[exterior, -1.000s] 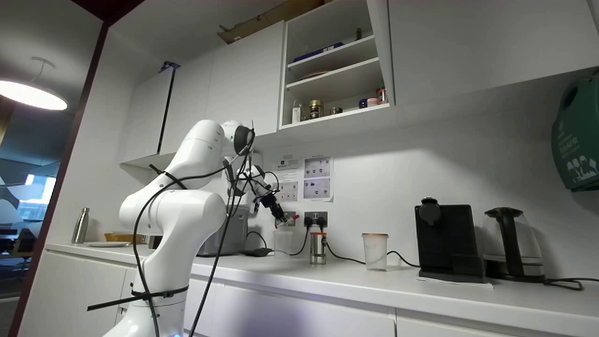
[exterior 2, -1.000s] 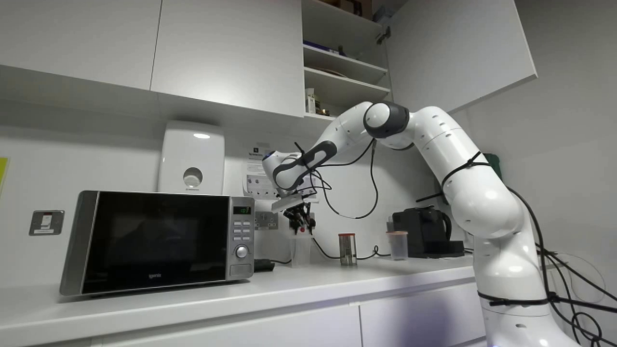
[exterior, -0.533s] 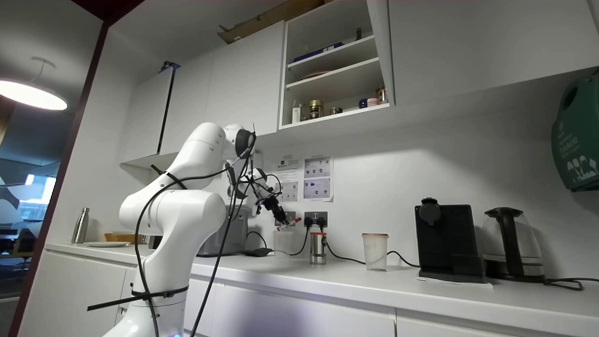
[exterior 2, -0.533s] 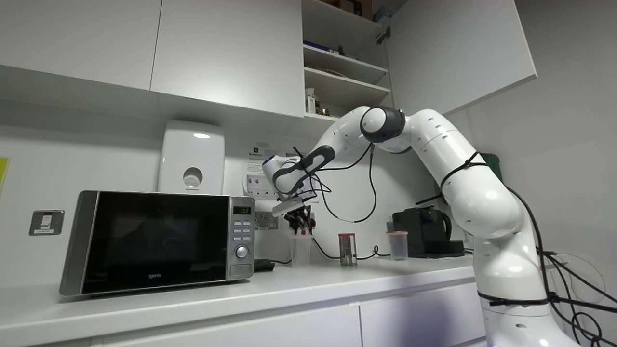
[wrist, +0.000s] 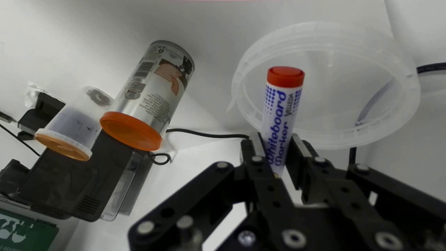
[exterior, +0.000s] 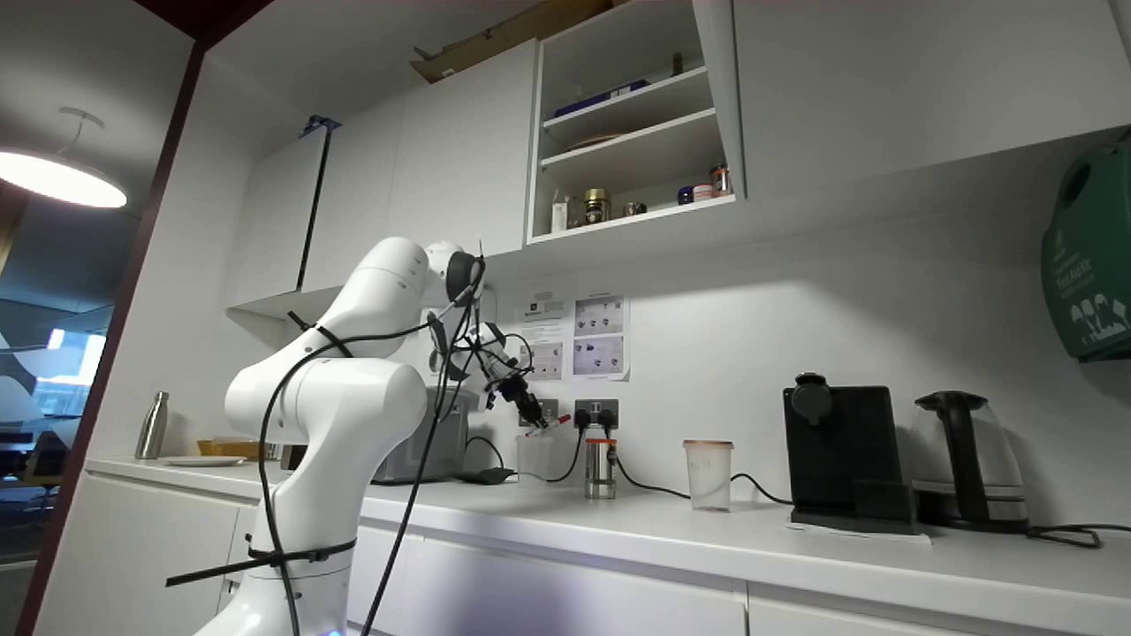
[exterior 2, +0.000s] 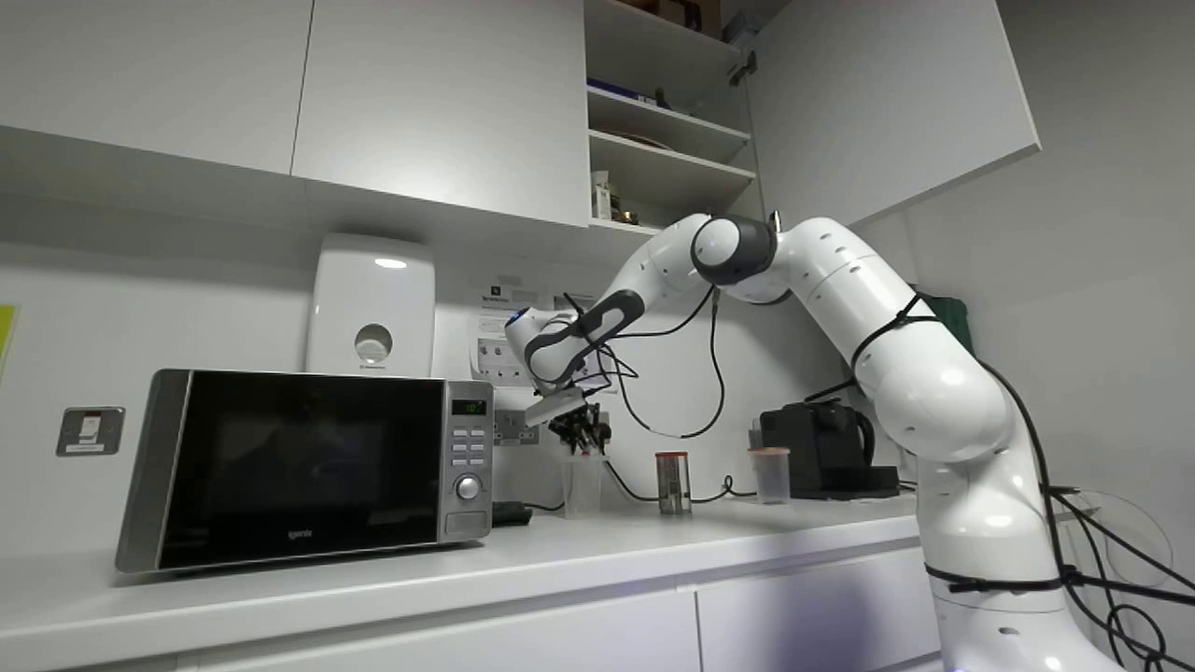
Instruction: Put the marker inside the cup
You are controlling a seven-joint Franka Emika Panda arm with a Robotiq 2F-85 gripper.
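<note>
Marker [wrist: 281,111], one, clamped aslant in the gripper [wrist: 279,143], apparently just above one clear cup [exterior: 534,459]. White counter [exterior: 636,514], cupboards [exterior: 464,159] overhead. Left to right in an exterior view: one bottle [exterior: 153,427], one plate [exterior: 203,461], one microwave [exterior: 451,437], one can [exterior: 601,477], one lidded tub [exterior: 709,477], one coffee machine [exterior: 848,442], one kettle [exterior: 967,459].

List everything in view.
counter: 1, white, both exterior views
cup: 1, translucent, on counter
marker: 1, white and red, near cup rim
tub: 1, translucent, on counter
tin: 1, silver and orange, between cup and tub
coffee machine: 1, black, near tub
kettle: 1, clear and black, on counter
microwave: 1, silver and black, on counter
dispenser: 1, white, above microwave
bottle: 1, silver, on counter
cupboards: several, white, above counter
jars: several, mixed, in one cupboard
first-aid kit: 1, green, above counter
arm: 1, white, foreground
pincer: 1, black, shut on marker
</note>
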